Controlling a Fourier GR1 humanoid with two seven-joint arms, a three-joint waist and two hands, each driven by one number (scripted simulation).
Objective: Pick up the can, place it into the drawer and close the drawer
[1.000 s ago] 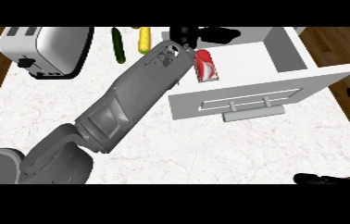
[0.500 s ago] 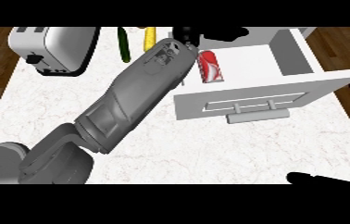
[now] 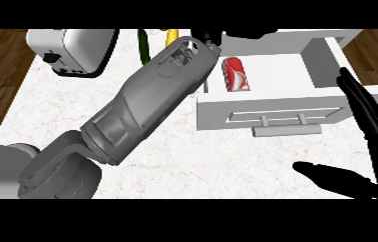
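Lying in the open drawer, the can is light, rigid, slippery; grasp its sides. Right robot hand open; left robot hand unclear

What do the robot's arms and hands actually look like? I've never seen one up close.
The left forearm is a thick grey casing built from smooth angular panels, with visible seams and a recessed opening near the wrist. The left hand beyond it is black and mostly hidden. The right hand is black too, with long slender fingers and a tapered thumb. No cables, labels or markings show.
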